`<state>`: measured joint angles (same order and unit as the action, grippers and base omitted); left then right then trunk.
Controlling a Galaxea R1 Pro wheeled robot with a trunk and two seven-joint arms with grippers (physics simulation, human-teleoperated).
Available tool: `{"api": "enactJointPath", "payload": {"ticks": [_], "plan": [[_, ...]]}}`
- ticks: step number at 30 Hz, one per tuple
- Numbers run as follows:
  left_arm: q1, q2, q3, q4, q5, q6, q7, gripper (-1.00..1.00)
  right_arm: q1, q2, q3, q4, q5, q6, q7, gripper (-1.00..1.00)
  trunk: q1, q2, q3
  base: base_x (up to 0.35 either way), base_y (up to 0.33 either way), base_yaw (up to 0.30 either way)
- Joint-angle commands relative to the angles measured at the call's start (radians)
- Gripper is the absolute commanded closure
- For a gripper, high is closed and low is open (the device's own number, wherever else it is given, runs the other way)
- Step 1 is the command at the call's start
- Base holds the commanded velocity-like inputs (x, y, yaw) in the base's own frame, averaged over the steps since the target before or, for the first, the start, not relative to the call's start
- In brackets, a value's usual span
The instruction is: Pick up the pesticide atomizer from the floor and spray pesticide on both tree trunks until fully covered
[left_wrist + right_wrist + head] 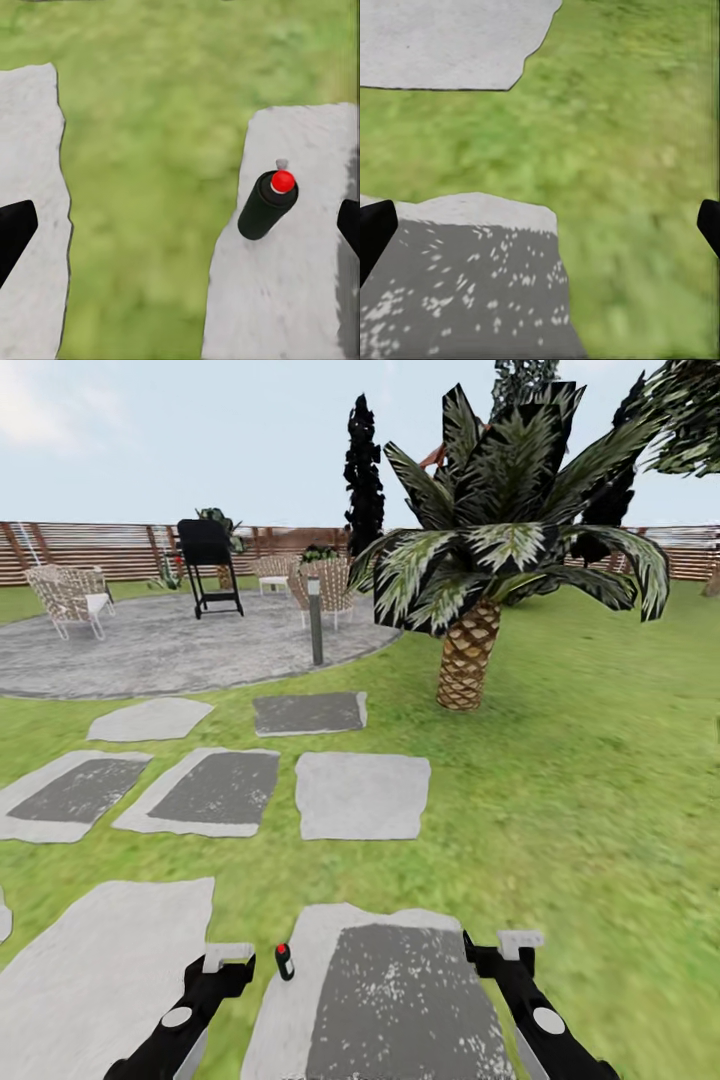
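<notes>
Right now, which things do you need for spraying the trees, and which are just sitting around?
Needed: pesticide atomizer, standing on a stepping stone; left gripper, open beside it; palm, a tree to spray.

Just there: grill, wicker chairs, lamp post, fence.

The head camera sits high on the robot and looks forward and down across the lawn (560, 780), taking in the stepping stones (360, 795), a paved patio (170, 645), a palm (468, 660) and the slatted fence (90, 550) far off. Both arms enter at its lower edge.

The left wrist camera looks almost straight down from close above the ground, onto the edge of the nearest stone (300, 292) where the atomizer (266, 204) stands; the head view shares that stone (400, 1000) and atomizer (285, 961).

The right wrist camera also faces steeply down from close range, over the same stone's (465, 285) far corner and the grass beyond it.
</notes>
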<state>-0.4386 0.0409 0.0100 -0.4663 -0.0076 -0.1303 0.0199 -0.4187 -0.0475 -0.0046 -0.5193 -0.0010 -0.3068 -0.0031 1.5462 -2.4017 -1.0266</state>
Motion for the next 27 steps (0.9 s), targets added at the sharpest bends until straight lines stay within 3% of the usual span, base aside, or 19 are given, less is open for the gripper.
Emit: {"api": "enactJointPath", "payload": {"ticks": [1,14,18,20,24,27], "plan": [[0.000,0.000,-0.001,0.000,0.000,0.000,0.000,-1.00,0.000,0.000,0.000,0.000,0.000,0.000,0.000,-1.00,0.004,-0.007,-0.005,0.000,0.000,-0.193],[-0.002,0.000,-0.001,0.000,0.000,-0.002,0.000,-1.00,0.000,0.000,0.000,-0.001,-0.001,0.000,0.000,-1.00,0.054,-0.098,-0.062,0.000,0.000,-0.193],[-0.002,0.001,0.000,0.004,-0.002,-0.005,0.003,-1.00,0.000,0.000,0.000,-0.001,-0.001,0.000,0.000,-1.00,0.056,-0.099,-0.083,0.000,0.000,-0.193],[0.000,0.001,-0.001,0.008,-0.003,-0.032,0.006,-1.00,0.001,0.000,0.001,-0.001,-0.001,0.000,0.000,-1.00,0.056,-0.100,-0.093,0.000,0.000,-0.193],[0.001,0.002,-0.002,0.039,-0.004,-0.147,0.007,-1.00,0.000,0.000,0.003,-0.001,-0.001,-0.001,0.000,-1.00,0.058,-0.101,-0.112,0.000,0.000,-0.114],[0.000,0.003,-0.002,0.048,-0.003,-0.162,0.007,-1.00,0.000,0.000,0.003,-0.001,0.000,-0.001,0.000,-1.00,0.060,-0.101,-0.124,0.000,0.000,-0.021]]}}
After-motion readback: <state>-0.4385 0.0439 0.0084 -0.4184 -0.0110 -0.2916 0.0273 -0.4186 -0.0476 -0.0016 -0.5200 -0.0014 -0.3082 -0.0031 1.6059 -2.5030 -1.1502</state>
